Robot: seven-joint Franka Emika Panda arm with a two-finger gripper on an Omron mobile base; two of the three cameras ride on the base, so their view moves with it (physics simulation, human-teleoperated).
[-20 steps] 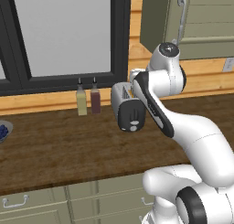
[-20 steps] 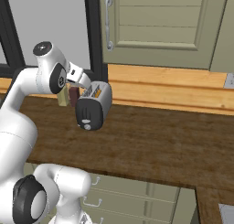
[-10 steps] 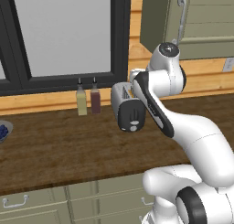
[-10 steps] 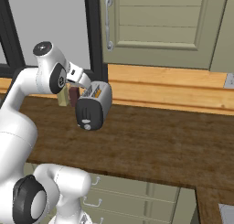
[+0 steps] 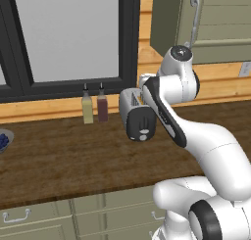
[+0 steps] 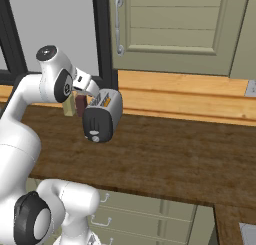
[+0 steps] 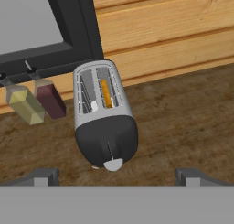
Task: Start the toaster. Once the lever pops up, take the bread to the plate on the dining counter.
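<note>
The toaster (image 7: 105,122) stands on the dark wooden bench (image 5: 59,160), near its back edge below the window, black end face toward the front edge. The bread (image 7: 106,93) sits down in one of the top slots, with a thin orange-tan edge showing. The gripper (image 7: 114,175) hangs above the toaster's front end, jaws wide apart and holding nothing. Two slim bottles (image 5: 94,105) stand beside the toaster along the back edge.
</note>
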